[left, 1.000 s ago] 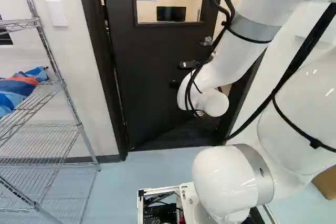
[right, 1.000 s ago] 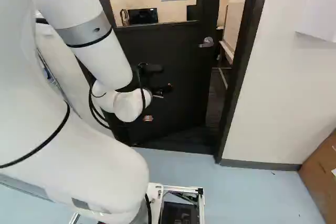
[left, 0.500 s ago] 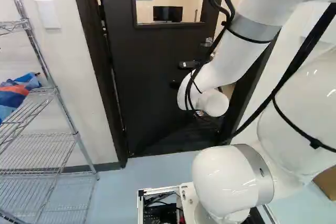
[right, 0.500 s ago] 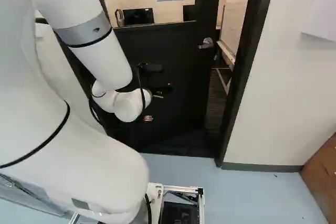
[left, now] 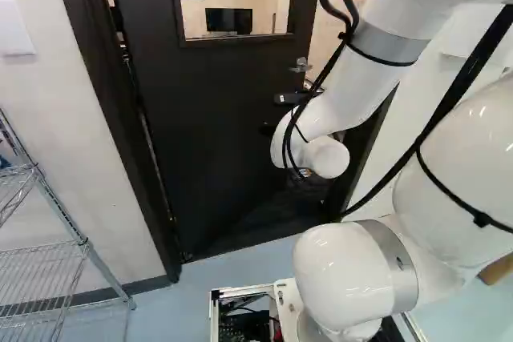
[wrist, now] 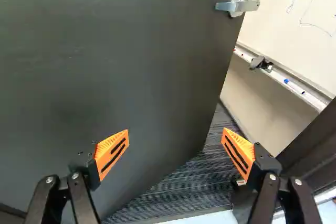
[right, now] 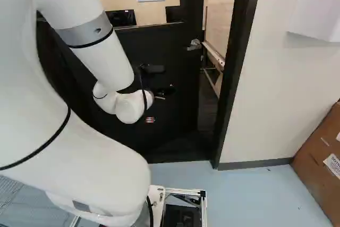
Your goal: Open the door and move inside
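- Door (left: pixel 216 134): top cut off — hinge side hidden by the arm (right: pixel 95 155), right base view
- Wire rack (left: pixel 83 244): left part cut off
- Cardboard box (right: pixel 319 155): right part cut off
- Whiteboard (wrist: pixel 286 27): partly outside the wrist view

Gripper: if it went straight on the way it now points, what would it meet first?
The gripper would most likely meet the door first, toward the side with the handle, though depth is unclear and part of it might pass into the opening.
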`<state>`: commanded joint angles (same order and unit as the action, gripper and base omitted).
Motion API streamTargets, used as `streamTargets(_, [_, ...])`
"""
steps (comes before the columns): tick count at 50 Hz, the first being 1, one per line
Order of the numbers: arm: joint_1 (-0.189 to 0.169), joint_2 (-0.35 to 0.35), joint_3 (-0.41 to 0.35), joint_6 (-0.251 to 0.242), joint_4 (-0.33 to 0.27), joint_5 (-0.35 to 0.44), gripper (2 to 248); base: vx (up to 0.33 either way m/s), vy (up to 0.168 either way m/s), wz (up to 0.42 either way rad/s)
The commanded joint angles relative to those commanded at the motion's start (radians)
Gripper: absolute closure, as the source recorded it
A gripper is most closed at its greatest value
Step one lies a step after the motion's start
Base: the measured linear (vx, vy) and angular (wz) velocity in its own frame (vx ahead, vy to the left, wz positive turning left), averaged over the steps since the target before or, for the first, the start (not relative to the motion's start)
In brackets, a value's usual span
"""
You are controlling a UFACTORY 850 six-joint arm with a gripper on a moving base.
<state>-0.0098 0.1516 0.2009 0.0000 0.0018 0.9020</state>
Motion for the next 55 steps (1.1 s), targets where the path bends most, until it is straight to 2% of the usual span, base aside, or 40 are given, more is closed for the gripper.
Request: streamTargets(55, [0.0,0.0,0.0,0.0,0.0,0.0,3,0.079,0.057,-0.013])
